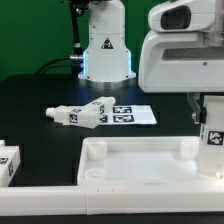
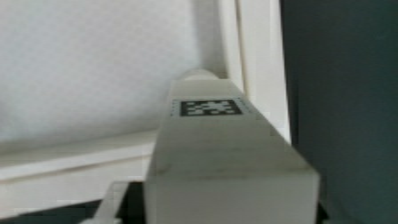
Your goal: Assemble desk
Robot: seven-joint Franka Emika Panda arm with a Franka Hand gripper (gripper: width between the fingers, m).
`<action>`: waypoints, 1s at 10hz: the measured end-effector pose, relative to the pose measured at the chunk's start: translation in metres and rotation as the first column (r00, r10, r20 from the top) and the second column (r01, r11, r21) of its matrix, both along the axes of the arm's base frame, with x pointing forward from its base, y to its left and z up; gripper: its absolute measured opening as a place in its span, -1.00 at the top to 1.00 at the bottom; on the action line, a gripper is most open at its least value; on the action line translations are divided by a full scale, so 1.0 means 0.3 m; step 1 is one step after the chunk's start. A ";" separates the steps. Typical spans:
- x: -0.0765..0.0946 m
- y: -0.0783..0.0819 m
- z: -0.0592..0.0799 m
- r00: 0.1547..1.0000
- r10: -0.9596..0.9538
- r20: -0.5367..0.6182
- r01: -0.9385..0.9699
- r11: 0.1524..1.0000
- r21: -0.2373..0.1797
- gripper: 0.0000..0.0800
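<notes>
The white desk tabletop (image 1: 140, 160) lies at the front of the black table, rim up, with round sockets in its corners. My gripper (image 1: 210, 118) is shut on a white square-section leg (image 1: 213, 142) with a black-and-white tag, holding it upright at the tabletop's corner on the exterior view's right. In the wrist view the held leg (image 2: 222, 150) reaches from my gripper (image 2: 222, 216) down to the tabletop's rim (image 2: 260, 60); its foot and the socket are hidden. Two loose legs (image 1: 84, 113) lie beyond the tabletop. Another leg (image 1: 8, 160) lies at the exterior view's left edge.
The marker board (image 1: 135, 115) lies flat beside the two loose legs. A long white border rail (image 1: 40, 200) runs along the front. The robot's base (image 1: 105, 45) stands at the back with cables beside it.
</notes>
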State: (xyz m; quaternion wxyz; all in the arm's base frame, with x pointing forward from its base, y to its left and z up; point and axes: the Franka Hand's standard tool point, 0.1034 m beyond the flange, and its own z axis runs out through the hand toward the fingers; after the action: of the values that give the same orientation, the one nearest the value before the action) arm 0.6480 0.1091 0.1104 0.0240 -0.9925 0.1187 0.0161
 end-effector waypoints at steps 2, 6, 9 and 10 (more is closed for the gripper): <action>0.004 0.005 -0.003 0.970 -0.244 0.000 0.244 0.970 -0.006 0.29; 0.000 -0.019 -0.006 0.704 -0.709 -0.029 0.710 0.704 0.019 0.29; -0.001 -0.021 -0.006 0.572 -0.819 -0.041 0.820 0.572 0.007 0.29; -0.002 -0.021 -0.008 0.501 -0.864 -0.055 0.866 0.501 0.012 0.29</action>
State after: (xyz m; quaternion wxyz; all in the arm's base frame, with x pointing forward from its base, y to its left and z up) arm 0.6474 0.1026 0.1080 0.0451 -0.7994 0.5986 0.0248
